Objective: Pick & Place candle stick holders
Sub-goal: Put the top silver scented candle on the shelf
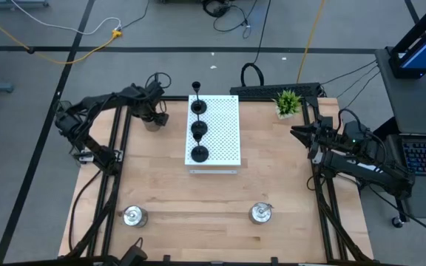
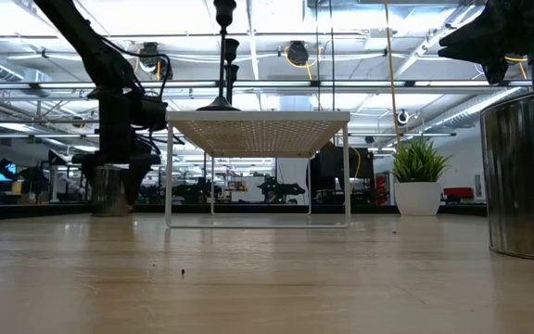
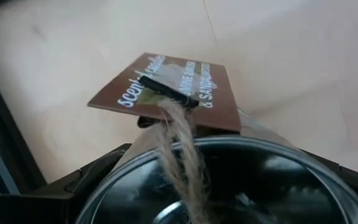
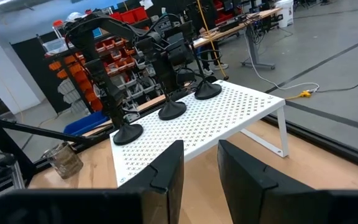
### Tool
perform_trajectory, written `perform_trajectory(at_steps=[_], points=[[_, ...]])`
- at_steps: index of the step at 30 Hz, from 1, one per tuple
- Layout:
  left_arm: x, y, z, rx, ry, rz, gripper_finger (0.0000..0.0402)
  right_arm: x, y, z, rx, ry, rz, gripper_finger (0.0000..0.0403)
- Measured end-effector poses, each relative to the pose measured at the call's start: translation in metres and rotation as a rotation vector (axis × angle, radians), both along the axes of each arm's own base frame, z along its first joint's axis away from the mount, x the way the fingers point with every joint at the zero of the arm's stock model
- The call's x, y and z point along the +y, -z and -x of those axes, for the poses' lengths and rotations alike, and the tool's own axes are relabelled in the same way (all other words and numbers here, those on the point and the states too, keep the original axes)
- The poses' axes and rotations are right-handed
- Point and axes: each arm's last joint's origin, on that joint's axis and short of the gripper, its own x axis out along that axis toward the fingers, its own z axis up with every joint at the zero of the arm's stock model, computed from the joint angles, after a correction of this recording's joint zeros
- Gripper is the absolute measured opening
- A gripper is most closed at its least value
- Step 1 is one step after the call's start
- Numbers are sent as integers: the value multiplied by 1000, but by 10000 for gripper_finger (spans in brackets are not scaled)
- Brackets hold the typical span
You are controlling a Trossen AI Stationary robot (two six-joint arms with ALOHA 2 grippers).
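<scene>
Near the far left corner of the surface [image 1: 220, 192], the left gripper [image 1: 152, 116] is down over a silver holder [image 2: 109, 190], its fingers set wide on either side of the rim. Whether they press the holder cannot be told. Left wrist view: the holder's shiny rim [image 3: 229, 149] fills the foreground, with a twine loop [image 3: 182, 149] and a brown tag [image 3: 173, 87] lying over its far edge.

White board [image 1: 224, 133] stands on legs at the middle of the far edge. Three black holders [image 1: 198, 129] stand on its left side in a row running from far to near, upright, each with a round base and a thin stem.

Two more silver holders sit along the near edge: one near the left corner [image 1: 133, 216], one right of centre [image 1: 261, 213].

Right gripper [image 1: 299, 133] hangs above the right edge, near the potted plant [image 1: 288, 103] at the far right corner. Fingers [image 4: 166, 171] stand a little apart, nothing between them, pointing toward the board.
</scene>
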Motion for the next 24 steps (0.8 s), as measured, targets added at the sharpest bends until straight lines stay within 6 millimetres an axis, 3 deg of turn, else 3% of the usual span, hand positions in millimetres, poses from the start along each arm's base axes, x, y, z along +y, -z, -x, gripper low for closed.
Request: perform_trajectory(at_steps=[9, 17, 24], points=[[-31, -17, 1, 34, 50, 125, 357, 0, 0, 0, -38, 9, -111, 89], [-63, -51, 3, -33, 50, 134, 356, 0, 0, 0, -71, 17, -204, 89], [-93, -87, 3, -54, 48, 126, 356, 0, -5, 0, -117, 14, -181, 89]])
